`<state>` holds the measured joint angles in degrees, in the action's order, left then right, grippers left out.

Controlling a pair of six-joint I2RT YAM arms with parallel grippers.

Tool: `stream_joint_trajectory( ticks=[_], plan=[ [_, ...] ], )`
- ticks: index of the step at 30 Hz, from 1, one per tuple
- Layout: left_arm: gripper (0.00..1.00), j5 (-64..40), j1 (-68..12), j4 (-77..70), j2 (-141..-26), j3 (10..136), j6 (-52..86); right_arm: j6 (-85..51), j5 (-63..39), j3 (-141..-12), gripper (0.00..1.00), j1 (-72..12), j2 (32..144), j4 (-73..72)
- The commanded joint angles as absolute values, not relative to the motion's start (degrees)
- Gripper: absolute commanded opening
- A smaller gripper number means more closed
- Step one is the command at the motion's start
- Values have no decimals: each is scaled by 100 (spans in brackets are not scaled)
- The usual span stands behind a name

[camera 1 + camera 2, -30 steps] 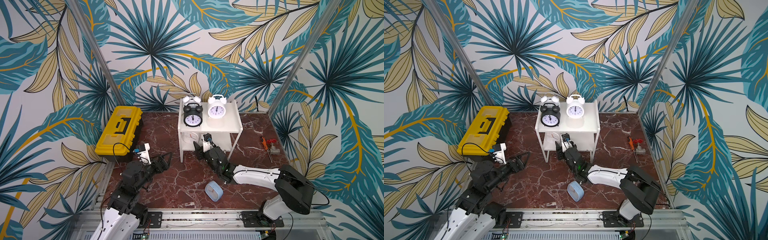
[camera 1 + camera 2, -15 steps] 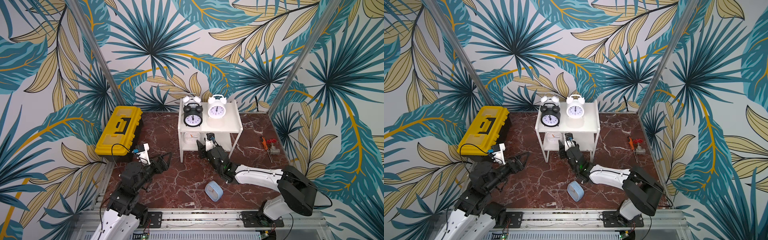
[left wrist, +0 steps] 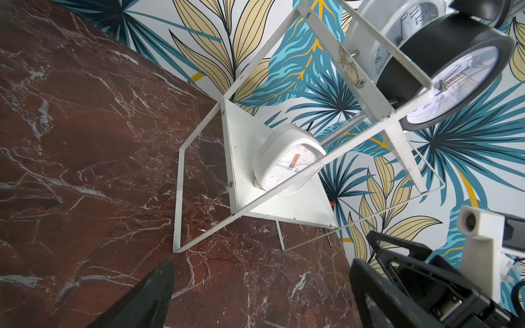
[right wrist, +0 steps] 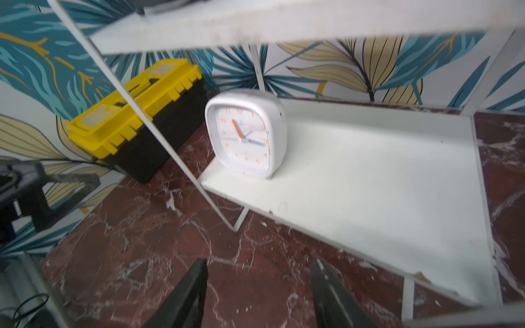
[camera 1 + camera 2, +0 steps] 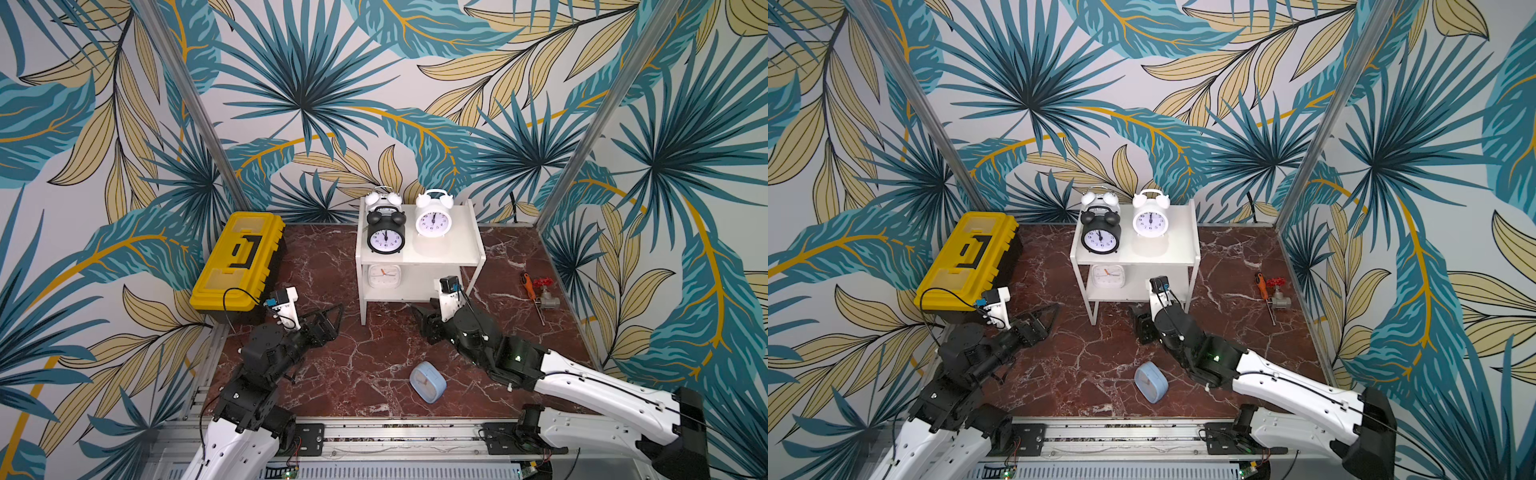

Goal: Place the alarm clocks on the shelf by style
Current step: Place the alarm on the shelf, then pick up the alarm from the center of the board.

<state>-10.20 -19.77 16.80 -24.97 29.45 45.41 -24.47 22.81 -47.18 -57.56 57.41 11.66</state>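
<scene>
blue clock [image 5: 427, 381]: standing upright, unshelved. right gripper [image 4: 260, 262] parted, empty; left gripper [image 5: 326, 322] wide open, empty. you grip its sides, stand it beside white square clock [image 5: 384, 276] on shelf [image 5: 415, 291], lower tier.

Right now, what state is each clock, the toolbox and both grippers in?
black twin-bell clock, upright on the shelf's top tier
front white twin-bell clock, upright, top tier
rear white twin-bell clock, upright behind the black one
white square clock, upright on the lower tier
light blue clock, upright on the table, off the shelf
yellow toolbox, lid shut
left gripper, open, empty
right gripper, open, empty
</scene>
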Motion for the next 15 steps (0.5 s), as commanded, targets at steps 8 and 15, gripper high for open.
stream_joint_trajectory(
  ticks=[8,15],
  plan=[
    [96,-1406,-1938,1785,-2461,2996,4649,-3967,705,-3962,65,-5866,5483,3592],
    [95,-1755,-1942,1881,-2444,2973,4656,-3980,9,-3464,86,-5872,5030,2838]
  ],
)
